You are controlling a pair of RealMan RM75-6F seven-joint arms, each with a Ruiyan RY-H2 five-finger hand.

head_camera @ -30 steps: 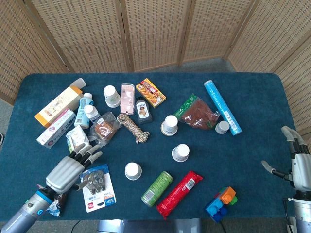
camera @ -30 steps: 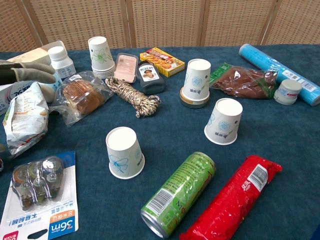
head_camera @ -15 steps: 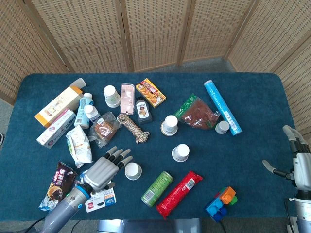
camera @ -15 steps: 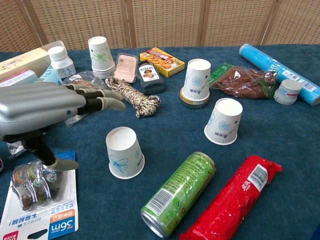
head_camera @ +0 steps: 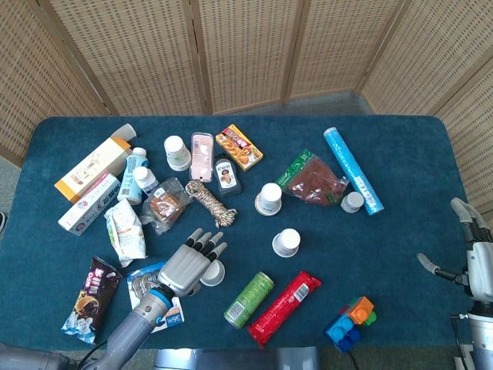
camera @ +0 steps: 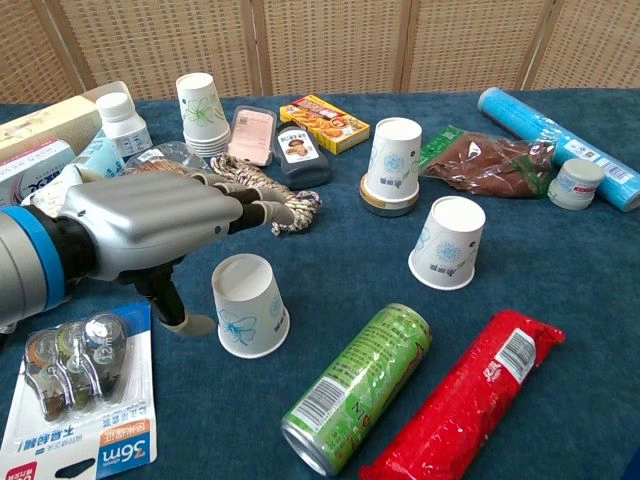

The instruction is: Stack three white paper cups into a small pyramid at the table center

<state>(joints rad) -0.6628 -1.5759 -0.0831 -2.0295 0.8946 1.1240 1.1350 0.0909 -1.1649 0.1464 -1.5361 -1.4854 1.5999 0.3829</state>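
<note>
At the near edge of the blue table [camera: 560,300] lie a red packet [camera: 465,400], a green can [camera: 358,385] on its side and a carded pack of correction tape [camera: 80,400]. Just beyond the tape, the left hand [camera: 150,225] hovers palm down just left of an upturned white paper cup [camera: 250,305]; its fingers [camera: 265,210] are stretched forward and slightly apart, beyond the cup, and its thumb hangs down just left of the cup's wall. It holds nothing; I cannot tell whether the thumb touches the cup. In the head view the same hand [head_camera: 189,266] covers only the left edge of that cup [head_camera: 214,271].

A second upturned cup [camera: 447,242] stands to the right, a little farther back. Behind it, a third cup [camera: 393,160] stands upturned on a round tin [camera: 385,205]. The three are well apart.

Farther back are a coil of rope [camera: 270,195], a brown snack bag [camera: 490,160], a small jar [camera: 577,183], a blue tube [camera: 555,135] and a stack of nested cups [camera: 203,115].

The right hand [head_camera: 474,258] shows at the table's right edge, empty, fingers loosely apart.
</note>
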